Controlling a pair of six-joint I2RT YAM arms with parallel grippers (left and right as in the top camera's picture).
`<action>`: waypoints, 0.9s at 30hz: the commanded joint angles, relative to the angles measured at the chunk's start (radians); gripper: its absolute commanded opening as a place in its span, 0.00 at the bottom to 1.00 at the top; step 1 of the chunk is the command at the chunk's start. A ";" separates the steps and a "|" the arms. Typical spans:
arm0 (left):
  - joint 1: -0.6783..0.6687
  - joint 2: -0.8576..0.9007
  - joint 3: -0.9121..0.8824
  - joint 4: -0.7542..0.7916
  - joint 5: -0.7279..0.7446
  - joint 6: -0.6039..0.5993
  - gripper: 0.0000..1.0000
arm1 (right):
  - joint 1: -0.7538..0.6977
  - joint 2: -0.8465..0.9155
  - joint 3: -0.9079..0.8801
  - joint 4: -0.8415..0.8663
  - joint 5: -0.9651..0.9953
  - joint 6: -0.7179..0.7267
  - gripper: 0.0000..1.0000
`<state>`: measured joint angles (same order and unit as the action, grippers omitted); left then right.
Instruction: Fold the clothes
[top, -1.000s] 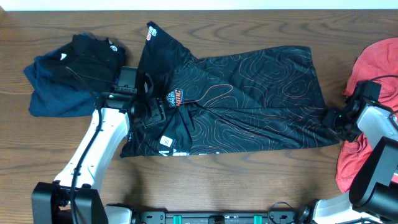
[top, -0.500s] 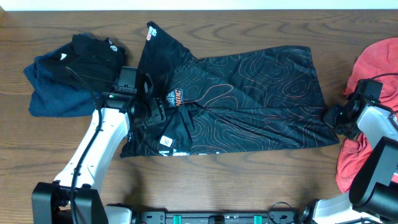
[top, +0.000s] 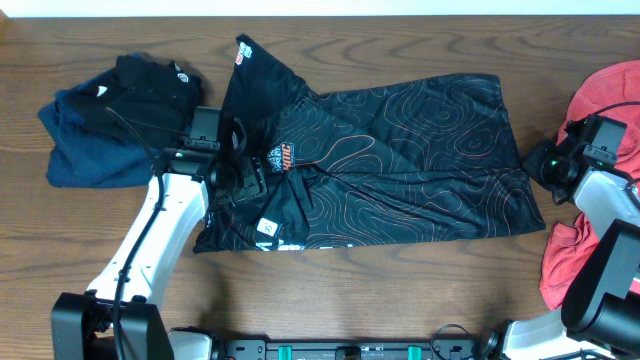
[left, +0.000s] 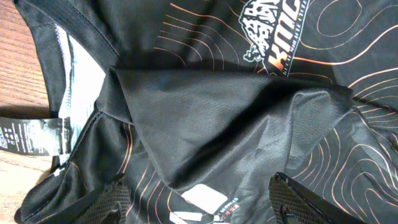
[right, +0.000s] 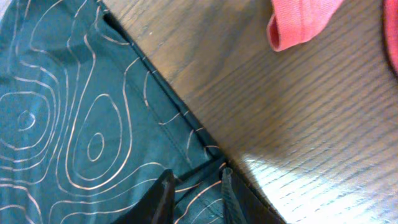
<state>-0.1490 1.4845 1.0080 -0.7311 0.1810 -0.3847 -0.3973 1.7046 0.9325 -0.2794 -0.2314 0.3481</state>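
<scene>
The black jersey (top: 400, 160) with orange contour lines lies spread across the middle of the table, its left part folded over itself. My left gripper (top: 243, 178) is open wide just above that fold, near the orange logo (left: 280, 37) and a white label (left: 202, 200); its fingers (left: 199, 202) hold nothing. My right gripper (top: 543, 168) hovers at the jersey's right edge. Its fingers (right: 196, 190) stand a narrow gap apart, astride the hem (right: 168, 93), and the cloth under them lies flat. The coral-red garment (top: 600, 105) is bunched at the far right and also shows in the right wrist view (right: 298, 25).
A pile of dark blue and black clothes (top: 110, 125) lies at the back left, beside my left arm. Bare wood table (top: 400, 280) runs along the front and between the jersey and the coral-red garment (right: 298, 112).
My right gripper has moved from the jersey's front right corner towards the back along its right edge. The jersey and my left arm have not moved.
</scene>
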 joint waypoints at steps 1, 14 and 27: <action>-0.001 -0.011 0.014 0.009 0.002 0.037 0.73 | -0.001 0.008 0.003 0.000 -0.028 -0.014 0.19; -0.001 0.062 0.275 -0.063 -0.016 0.251 1.00 | 0.091 0.001 0.475 -0.498 0.070 -0.266 0.47; 0.050 0.541 0.775 0.021 -0.017 0.466 0.98 | 0.190 0.001 0.592 -0.634 0.067 -0.317 0.70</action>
<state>-0.1188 1.9411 1.6924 -0.7322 0.1764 -0.0189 -0.2234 1.7100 1.5074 -0.9031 -0.1772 0.0551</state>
